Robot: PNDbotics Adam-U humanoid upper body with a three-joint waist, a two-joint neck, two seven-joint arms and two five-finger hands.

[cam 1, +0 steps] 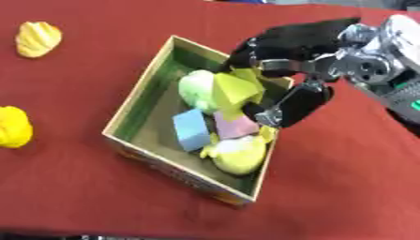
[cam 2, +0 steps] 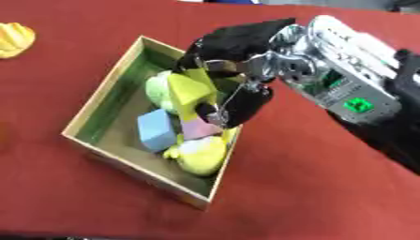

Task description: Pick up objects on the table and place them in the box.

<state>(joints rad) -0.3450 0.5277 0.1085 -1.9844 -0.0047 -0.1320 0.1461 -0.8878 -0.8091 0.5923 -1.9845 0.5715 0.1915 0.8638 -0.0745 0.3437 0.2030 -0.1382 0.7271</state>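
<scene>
1. Right hand (cam 1: 299,51) over far right corner of box (cam 1: 144,89); fingers and thumb curled round yellow-green wedge block (cam 1: 234,86), pinched between fingertips above and thumb below.
2. Wedge block held inside box outline, just above contents, apparently touching pale green soft piece (cam 1: 195,84) on its left side.
3. Already in box: blue block (cam 1: 191,130), pink block (cam 1: 236,125), yellow-white soft toy (cam 1: 238,152) at near right wall.
4. Step in hand, as judged: release of wedge block into box. Best done by lowering slightly toward the gap over pink block, then opening fingers straight, lifting clear without dragging box's right wall.
5. Risk: thumb sits close to right rim; sideways withdrawal could shift or tip box. Vertical exit preferable.
6. Remaining on red tablecloth (cam 1: 328,187): orange-yellow ridged object (cam 1: 38,39) at far left, yellow object (cam 1: 14,126) at left edge, both well apart from box and from right hand.
7. Left hand not visible in either view.
</scene>
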